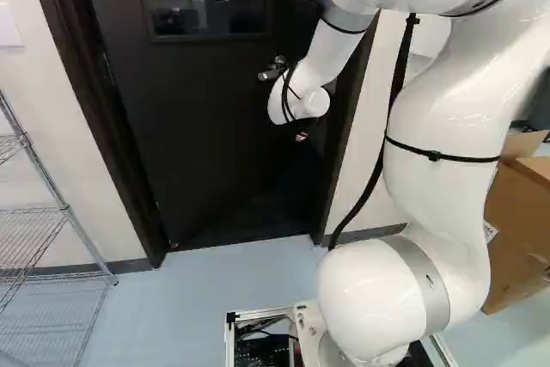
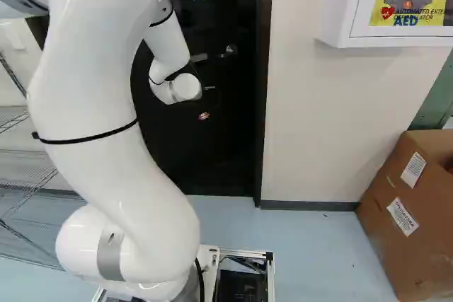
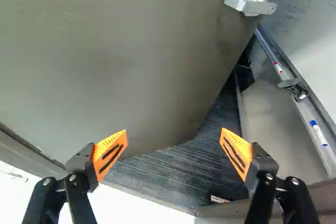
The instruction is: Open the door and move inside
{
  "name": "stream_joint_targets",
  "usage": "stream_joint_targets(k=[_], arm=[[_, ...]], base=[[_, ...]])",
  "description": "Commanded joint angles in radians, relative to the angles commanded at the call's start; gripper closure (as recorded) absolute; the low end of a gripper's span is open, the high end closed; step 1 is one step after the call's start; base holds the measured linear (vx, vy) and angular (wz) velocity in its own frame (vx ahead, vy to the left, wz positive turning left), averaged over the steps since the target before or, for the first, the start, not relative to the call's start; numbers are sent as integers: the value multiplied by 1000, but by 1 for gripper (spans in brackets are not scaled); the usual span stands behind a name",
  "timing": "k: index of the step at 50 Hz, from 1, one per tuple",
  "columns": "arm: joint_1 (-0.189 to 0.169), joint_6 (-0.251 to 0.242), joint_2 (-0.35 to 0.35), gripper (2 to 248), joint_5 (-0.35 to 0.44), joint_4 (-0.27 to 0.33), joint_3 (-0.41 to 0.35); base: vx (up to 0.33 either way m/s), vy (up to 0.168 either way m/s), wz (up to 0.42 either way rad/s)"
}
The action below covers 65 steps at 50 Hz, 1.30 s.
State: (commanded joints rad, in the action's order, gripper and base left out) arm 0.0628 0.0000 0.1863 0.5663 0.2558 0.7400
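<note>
Pale blue floor (image 1: pixel 206 281) leads to the dark flat door (image 1: pixel 198 118), ajar — my orange-padded black pincer (image 3: pixel 174 141) spread wide, should push it further, then enter.

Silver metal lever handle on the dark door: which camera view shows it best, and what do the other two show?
The wrist view: the silver metal lever handle shows there whole, its lever and round base both plain. Both base views show it small and further off, close beside the far end of the white arm.
</note>
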Motion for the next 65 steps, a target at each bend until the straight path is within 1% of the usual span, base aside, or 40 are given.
stream_joint_targets(k=[7,14,30,43,50,65], arm=[[-7,0,-35,3,13,0,-39],[-14,0,-71,3,43,-4,-78],[-28,0,-154,3,124,-56,-167],[-31,0,-221,3,159,-78,-234],[-31,0,-234,3,161,-80,-247],[-31,3,-237,3,161,-80,-250]], base=[[0,0,0],[0,0,0],[0,0,0],[0,0,0],[0,0,0],[0,0,0]])
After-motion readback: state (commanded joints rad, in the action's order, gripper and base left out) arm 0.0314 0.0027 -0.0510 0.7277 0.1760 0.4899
